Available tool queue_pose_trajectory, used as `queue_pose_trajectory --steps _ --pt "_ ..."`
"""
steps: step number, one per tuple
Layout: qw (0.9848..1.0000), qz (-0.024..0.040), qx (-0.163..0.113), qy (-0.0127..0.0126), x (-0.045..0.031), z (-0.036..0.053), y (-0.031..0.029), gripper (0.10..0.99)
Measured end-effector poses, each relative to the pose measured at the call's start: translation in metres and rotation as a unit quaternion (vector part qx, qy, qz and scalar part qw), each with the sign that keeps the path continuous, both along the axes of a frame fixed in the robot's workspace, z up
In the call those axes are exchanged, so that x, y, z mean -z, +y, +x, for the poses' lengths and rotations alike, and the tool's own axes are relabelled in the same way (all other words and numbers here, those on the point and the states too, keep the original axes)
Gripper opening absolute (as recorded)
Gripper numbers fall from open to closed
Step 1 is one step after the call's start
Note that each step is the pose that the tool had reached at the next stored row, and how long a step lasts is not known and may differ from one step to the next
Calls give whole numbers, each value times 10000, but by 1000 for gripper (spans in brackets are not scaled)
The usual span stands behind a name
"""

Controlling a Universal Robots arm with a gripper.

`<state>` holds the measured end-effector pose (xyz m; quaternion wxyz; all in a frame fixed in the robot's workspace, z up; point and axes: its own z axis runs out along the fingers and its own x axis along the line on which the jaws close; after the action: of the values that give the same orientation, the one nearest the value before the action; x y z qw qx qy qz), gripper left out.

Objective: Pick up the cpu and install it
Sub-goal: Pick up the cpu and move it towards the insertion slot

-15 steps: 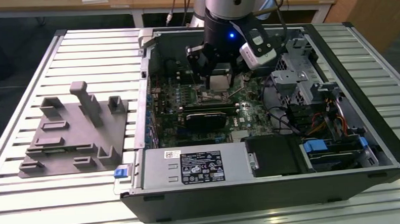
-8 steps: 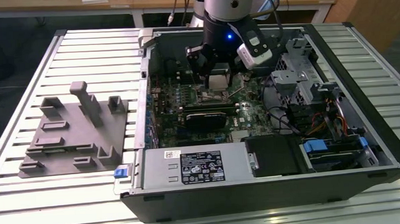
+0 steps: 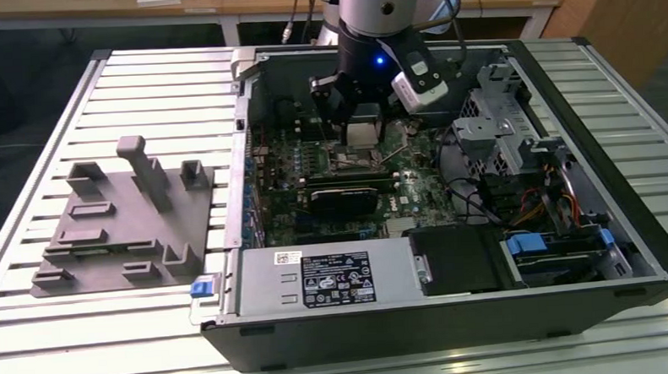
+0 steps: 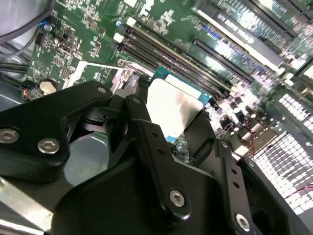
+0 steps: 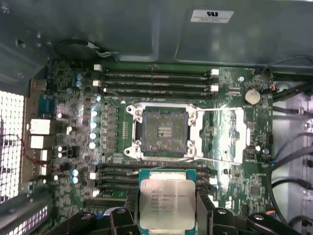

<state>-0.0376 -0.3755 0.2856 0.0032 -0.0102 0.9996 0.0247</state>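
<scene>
While the claw (image 5: 167, 218) clamps the chip (image 5: 166, 196), likely light, stiff and fragile, by its edges, the socket (image 3: 356, 159) lies at six o'clock of it in the exterior view.

light: bright overhead | glare: cpu (image 4: 171, 110) washed white | shadows: soft inside case (image 3: 431, 331)

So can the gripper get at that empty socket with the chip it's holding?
Probably yes: the gripper holds the cpu over the motherboard, and the socket lies open and empty, with nothing visibly between them.

Silver-topped cpu (image 5: 167, 204), level, above motherboard (image 5: 234, 95)
</scene>
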Motion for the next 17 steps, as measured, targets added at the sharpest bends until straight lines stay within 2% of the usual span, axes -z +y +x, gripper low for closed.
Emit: queue_pose_trajectory --steps 8,17 --pt "10000 -12 0 0 62 2 129 545" --pt "10000 -18 0 1 116 2 304 545"
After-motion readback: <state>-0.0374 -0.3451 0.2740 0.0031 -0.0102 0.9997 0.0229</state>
